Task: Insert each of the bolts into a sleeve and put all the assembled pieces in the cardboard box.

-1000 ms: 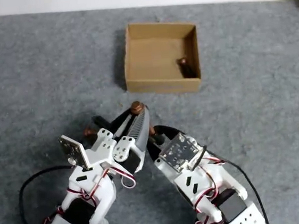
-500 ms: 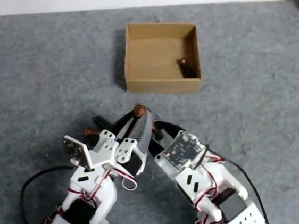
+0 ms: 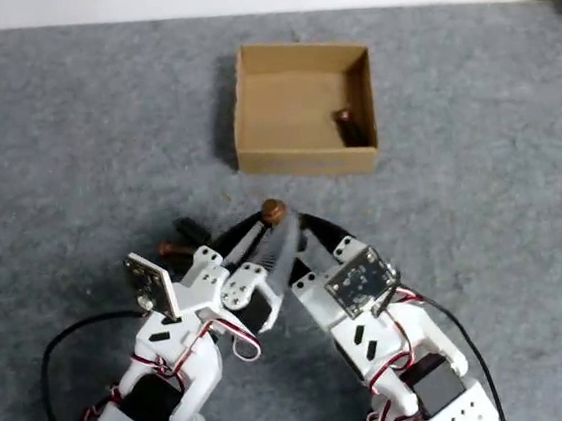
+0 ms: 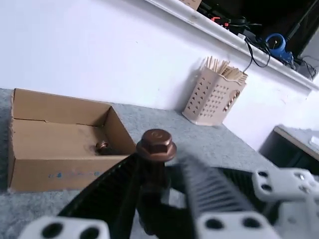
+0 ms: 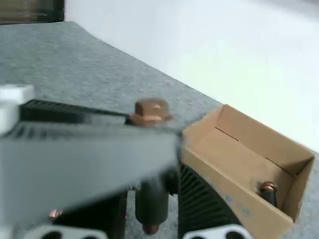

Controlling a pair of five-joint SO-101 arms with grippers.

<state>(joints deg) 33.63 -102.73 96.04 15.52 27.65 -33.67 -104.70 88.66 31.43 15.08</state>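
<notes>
A bolt with a copper hex head point(image 3: 273, 210) stands upright between the two arms, in front of the cardboard box point(image 3: 301, 158). My left gripper point(image 3: 267, 237) is opening around its shank just under the head point(image 4: 157, 143). In the right wrist view the bolt point(image 5: 152, 110) runs down through a black sleeve point(image 5: 151, 199), its copper tip showing below. My right gripper point(image 5: 152, 214) is shut on that sleeve from the other side. One assembled piece point(image 3: 345, 123) lies in the box's right corner.
Another copper-headed bolt point(image 3: 168, 250) and a black sleeve point(image 3: 187, 226) lie on the grey carpet left of the left gripper. A perforated cup of sticks point(image 4: 214, 94) stands by the white wall. Open carpet lies around the box.
The left gripper has shifted a little to the right, and the two are closer together. The bolt head moved right with the left gripper, and the right gripper now sits right against the left one.
</notes>
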